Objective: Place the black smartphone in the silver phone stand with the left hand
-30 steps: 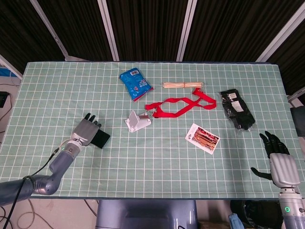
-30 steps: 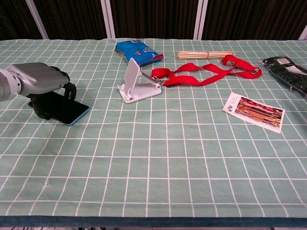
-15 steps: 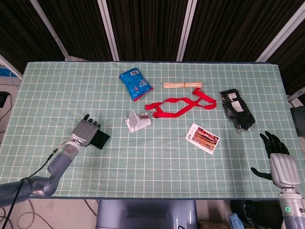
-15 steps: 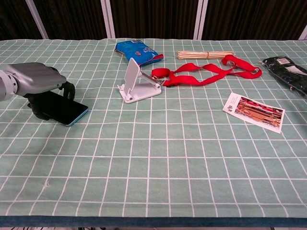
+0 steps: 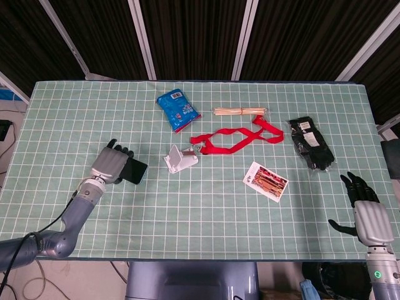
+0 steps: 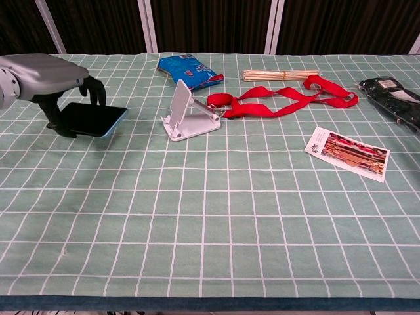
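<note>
My left hand (image 5: 110, 166) (image 6: 46, 73) grips the black smartphone (image 5: 135, 172) (image 6: 93, 119) and holds it lifted above the cloth, roughly level, its free end pointing toward the stand. The silver phone stand (image 5: 181, 159) (image 6: 188, 117) sits on the table to the right of the phone, with nothing in it and its back plate upright. A gap of a few grid squares separates phone and stand. My right hand (image 5: 367, 212) hangs off the table's near right corner, fingers apart, holding nothing; the chest view does not show it.
A red lanyard (image 5: 237, 137) (image 6: 282, 98) lies just right of the stand. Behind are a blue snack pack (image 5: 177, 110) (image 6: 189, 71) and a bundle of wooden sticks (image 5: 240, 111) (image 6: 281, 75). A printed card (image 5: 265, 180) (image 6: 348, 153) and black gloves (image 5: 310, 143) lie to the right.
My left hand has lifted the smartphone off the cloth and carried it up and slightly toward the stand. The right hand has stayed still.
</note>
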Robot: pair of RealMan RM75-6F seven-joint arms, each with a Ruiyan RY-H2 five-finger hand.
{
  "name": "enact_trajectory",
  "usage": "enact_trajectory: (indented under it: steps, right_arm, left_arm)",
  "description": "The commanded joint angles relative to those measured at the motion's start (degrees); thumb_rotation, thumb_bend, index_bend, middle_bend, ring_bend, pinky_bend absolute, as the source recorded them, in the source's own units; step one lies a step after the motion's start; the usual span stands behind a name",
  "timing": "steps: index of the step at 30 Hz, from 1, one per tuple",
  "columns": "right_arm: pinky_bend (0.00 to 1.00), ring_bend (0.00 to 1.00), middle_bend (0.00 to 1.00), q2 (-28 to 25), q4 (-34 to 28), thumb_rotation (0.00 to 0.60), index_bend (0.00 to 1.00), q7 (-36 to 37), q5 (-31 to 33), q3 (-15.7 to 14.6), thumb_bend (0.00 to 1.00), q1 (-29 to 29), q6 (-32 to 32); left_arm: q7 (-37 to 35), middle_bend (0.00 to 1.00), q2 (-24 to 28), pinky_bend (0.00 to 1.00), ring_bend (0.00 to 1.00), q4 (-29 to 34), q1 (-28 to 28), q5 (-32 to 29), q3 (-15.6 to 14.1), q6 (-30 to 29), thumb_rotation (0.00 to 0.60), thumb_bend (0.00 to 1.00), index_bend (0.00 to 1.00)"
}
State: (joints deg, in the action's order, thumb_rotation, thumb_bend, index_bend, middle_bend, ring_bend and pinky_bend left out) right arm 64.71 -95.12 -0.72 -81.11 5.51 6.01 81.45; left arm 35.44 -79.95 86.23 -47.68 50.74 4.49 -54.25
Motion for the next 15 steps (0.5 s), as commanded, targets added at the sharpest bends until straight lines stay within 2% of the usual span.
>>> enact_trajectory:
  steps: [1,9,15]
  right_arm:
    - [0.15,0.0,0.0,0.0,0.0,0.6,0.0,0.1,0.0,0.0,0.18,0.0,0.0]
    - [0.15,0.0,0.0,-0.2,-0.2,0.6,0.0,0.6,0.5,0.1,0.18,0.1,-0.5]
    - [0.15,0.0,0.0,-0.4,-0.5,0.6,0.0,0.7,0.9,0.1,0.18,0.2,-1.0]
  left_arm:
    - [-2.3,0.71,-1.2,0.11,0.23,1.7,0.9,-2.4,2.7,-2.7,0.6,0.46,0.66]
    - [-6.2,0.7,-7.3,0.1,0.23,5.3,1.2,-10.6,11.0,-10.7,0.6,0.46,0.65]
    - [-12.5,0.7,-13.6,0.09,0.23,7.7,0.7,-20.3,20.9,-15.1,0.6,0.46,0.65]
